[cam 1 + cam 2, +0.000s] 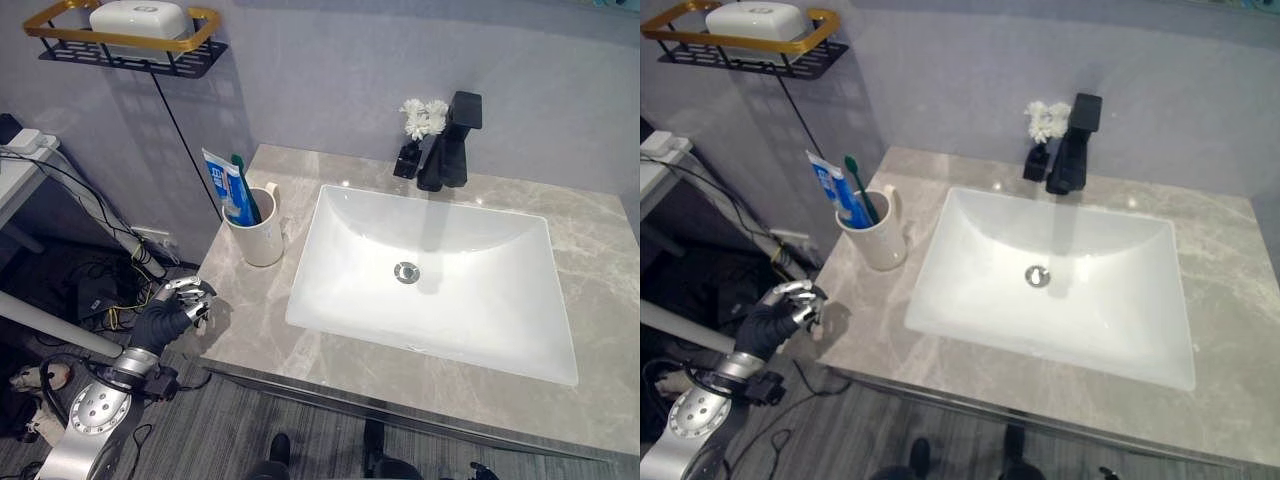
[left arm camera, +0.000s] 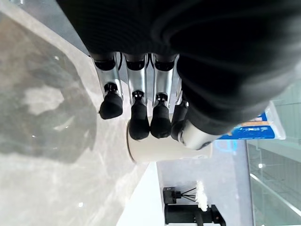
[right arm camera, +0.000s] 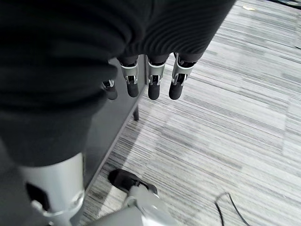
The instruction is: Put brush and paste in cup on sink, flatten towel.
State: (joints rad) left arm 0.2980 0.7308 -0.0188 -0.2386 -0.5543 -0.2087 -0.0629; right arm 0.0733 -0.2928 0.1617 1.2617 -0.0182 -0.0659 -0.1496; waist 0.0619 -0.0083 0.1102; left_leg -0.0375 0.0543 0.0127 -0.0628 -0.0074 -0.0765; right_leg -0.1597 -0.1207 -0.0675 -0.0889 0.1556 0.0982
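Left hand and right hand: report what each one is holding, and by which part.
Nothing is held. The left hand hangs at the counter's edge short of the cup, fingers relaxed and empty. The right hand hangs over the floor, also empty.

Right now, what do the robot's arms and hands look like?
Each arm is a silver-grey metal tube with round joints. The left hand wears a dark ribbed cover over its back and wrist, with shiny silver fingers ending in dark rounded tips. The right hand looks the same: dark ribbed cover, silver fingers, dark tips.
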